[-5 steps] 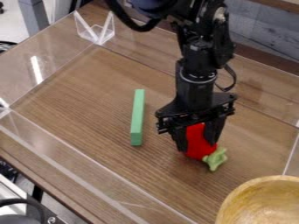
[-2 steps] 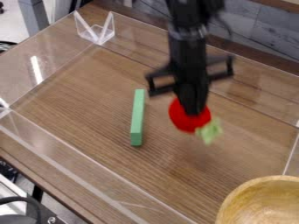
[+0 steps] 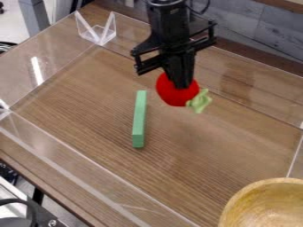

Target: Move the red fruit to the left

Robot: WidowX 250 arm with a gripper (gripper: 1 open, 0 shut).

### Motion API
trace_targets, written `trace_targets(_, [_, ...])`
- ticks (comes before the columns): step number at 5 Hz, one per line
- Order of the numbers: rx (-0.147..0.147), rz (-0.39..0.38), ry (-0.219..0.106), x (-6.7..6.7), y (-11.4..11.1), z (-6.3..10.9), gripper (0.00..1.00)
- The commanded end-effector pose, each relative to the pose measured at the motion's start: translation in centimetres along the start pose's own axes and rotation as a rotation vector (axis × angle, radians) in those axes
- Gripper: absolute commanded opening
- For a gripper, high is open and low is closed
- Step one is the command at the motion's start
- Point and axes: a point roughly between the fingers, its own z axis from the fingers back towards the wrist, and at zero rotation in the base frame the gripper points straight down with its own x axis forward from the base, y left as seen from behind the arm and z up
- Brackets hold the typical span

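red fruit (image 3: 173, 92) hangs pinched in our claw (image 3: 178, 82), clear of the wooden counter (image 3: 83, 97), just right of the green bar (image 3: 140, 120). we should carry it high over the bar, then lower it gently at the left.

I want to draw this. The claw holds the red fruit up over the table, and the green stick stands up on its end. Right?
Not quite. The green stick lies flat on the table, as the camera view shows. The rest is right: the gripper is shut on the red fruit, up over the table.
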Motion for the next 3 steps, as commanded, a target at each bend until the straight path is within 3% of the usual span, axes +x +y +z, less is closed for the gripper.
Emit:
trace_targets(1, [-0.023,0.029,-0.036,0.8,-0.1,0.5,0.00])
trace_targets(3, [-0.020,0.143,-0.068,-1.5,0.0,0.9,0.00])
